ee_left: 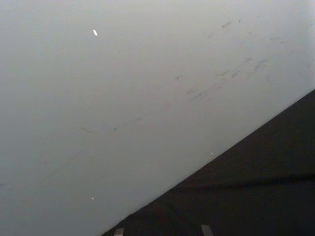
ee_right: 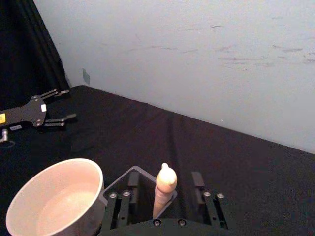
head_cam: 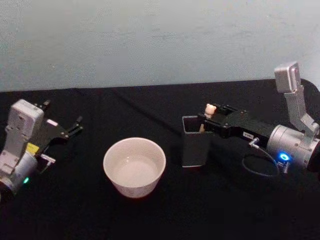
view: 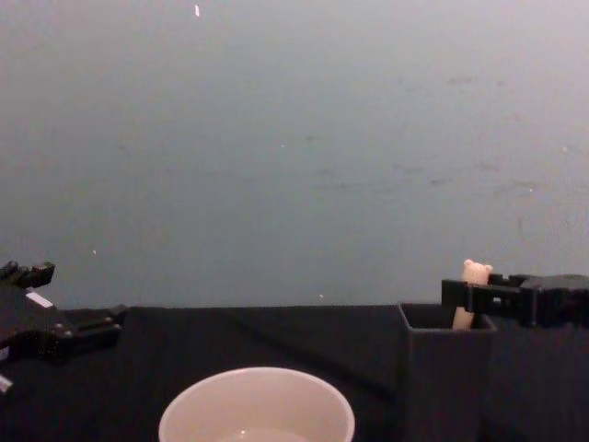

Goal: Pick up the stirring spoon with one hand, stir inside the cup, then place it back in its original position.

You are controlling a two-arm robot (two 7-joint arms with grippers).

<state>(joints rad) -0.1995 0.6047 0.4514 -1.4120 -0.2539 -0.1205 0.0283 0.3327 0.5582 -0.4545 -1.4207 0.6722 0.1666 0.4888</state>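
Note:
The stirring spoon (head_cam: 210, 109) stands upright in the dark grey square holder (head_cam: 194, 145), its bear-head top poking above the rim. My right gripper (head_cam: 206, 122) reaches in from the right at rim height. It is open, and in the right wrist view its fingers (ee_right: 197, 180) straddle the cream handle (ee_right: 165, 187) with a gap on each side. The cream-white cup (head_cam: 134, 166) sits left of the holder with pale liquid inside. From the chest, the bear head (view: 476, 272) shows above the holder (view: 442, 368). My left gripper (head_cam: 67, 131) rests open at the far left.
A black cloth (head_cam: 215, 205) covers the table, and a pale wall (head_cam: 160, 40) runs along its far edge. Open cloth separates the cup from the left gripper (ee_right: 47, 109). A thin cable (head_cam: 260, 167) loops beside the right wrist.

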